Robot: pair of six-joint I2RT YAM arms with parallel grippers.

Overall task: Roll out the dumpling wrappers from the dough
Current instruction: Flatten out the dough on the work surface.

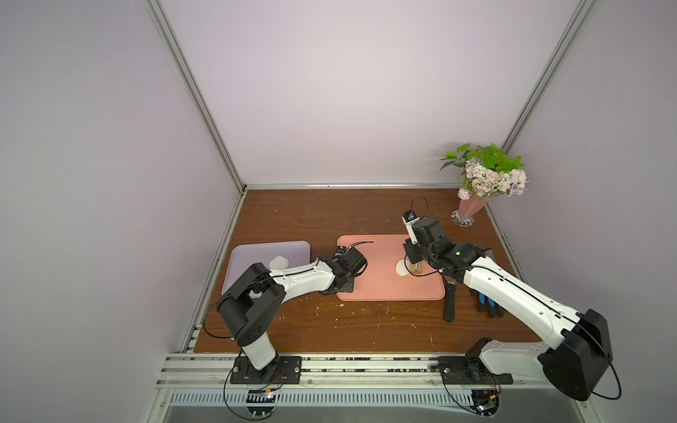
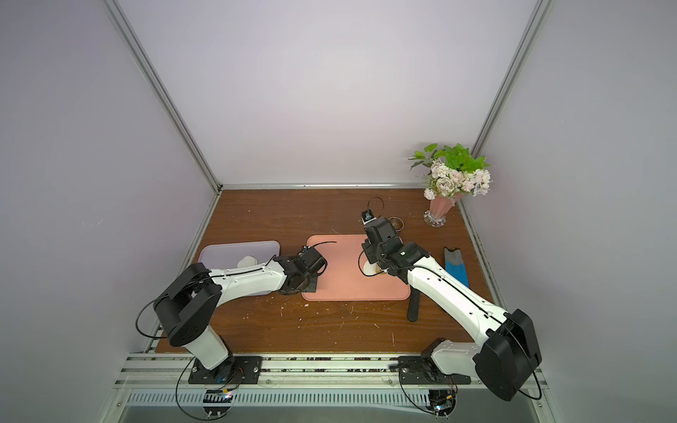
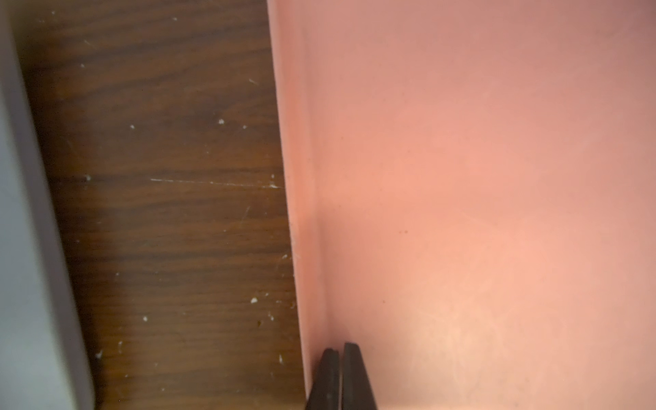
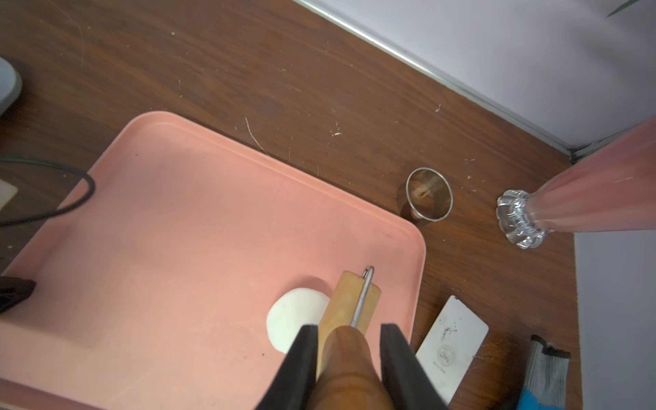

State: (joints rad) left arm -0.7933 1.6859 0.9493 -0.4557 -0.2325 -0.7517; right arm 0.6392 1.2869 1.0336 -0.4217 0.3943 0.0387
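The dough [image 4: 294,316] is a flattened white round on the right part of the pink tray [image 4: 177,230], and it shows in both top views [image 1: 401,269] [image 2: 367,268]. My right gripper [image 4: 349,328] is shut on the brown handle of the wooden roller [image 4: 351,301]. The roller's tan barrel lies over the dough's edge. My left gripper [image 3: 339,348] is shut on nothing, its tips down on the pink tray's [image 3: 461,177] left rim. White round dumpling wrappers [image 1: 280,262] lie on the lilac tray [image 1: 256,251], partly behind the left arm.
A steel ring cutter [image 4: 429,193] stands on the wooden table behind the pink tray. A pink vase of flowers [image 1: 467,210] is at the back right corner. A steel scraper [image 4: 451,348] and a blue-grey glove [image 2: 456,267] lie right of the tray.
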